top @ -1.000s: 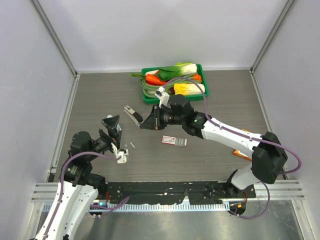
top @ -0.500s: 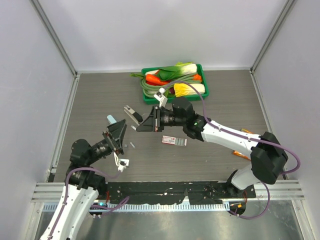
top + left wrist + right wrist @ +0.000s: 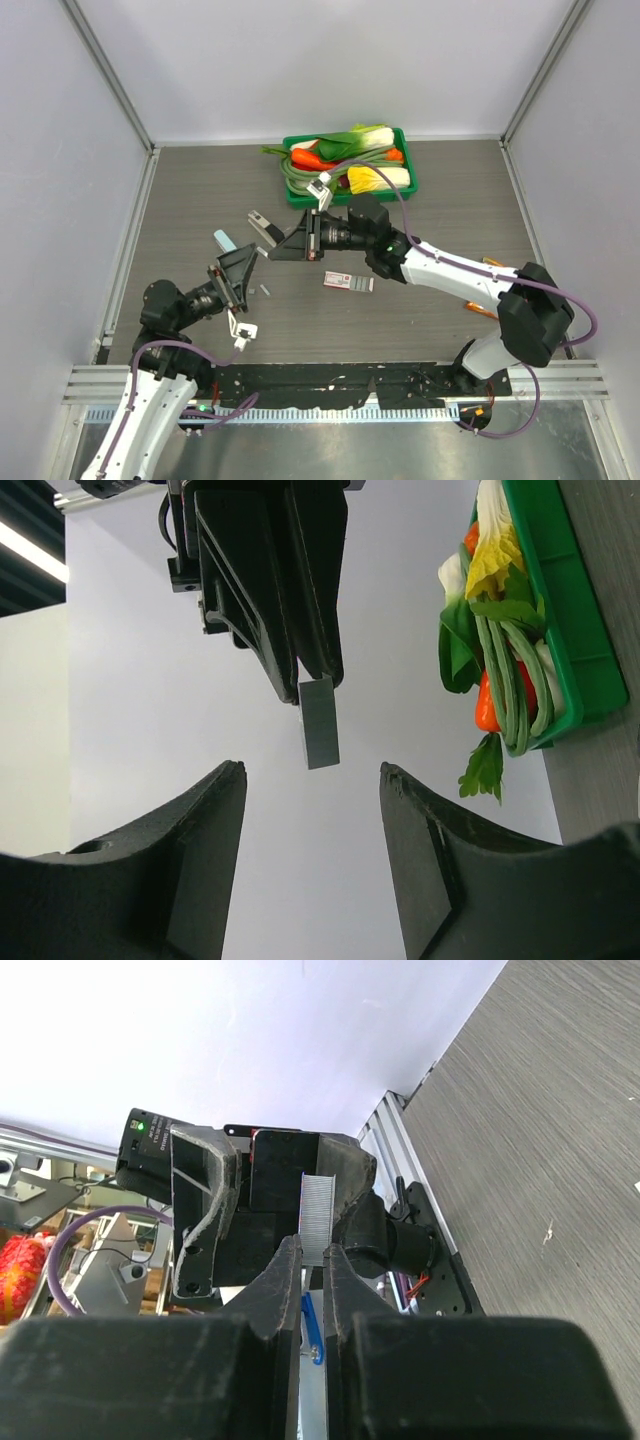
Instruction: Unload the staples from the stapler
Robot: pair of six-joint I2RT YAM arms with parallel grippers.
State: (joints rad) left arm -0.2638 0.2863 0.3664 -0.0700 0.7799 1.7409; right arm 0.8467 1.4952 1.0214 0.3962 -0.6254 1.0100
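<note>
Clearly, the right hand [image 3: 310, 1252] is clamped on a flat, finely ribbed grey strip of staples [image 3: 320, 1212], lifted above the dark wood-grain table [image 3: 420, 310]. Facing it, the left hand [image 3: 310, 780], black and curved, is spread wide and holds nothing. The slim pale blue stapler [image 3: 222, 240] shows just beside the left hand.

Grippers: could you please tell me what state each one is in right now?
Left gripper: open, holding nothing.
Right gripper: closed on the staples.
</note>
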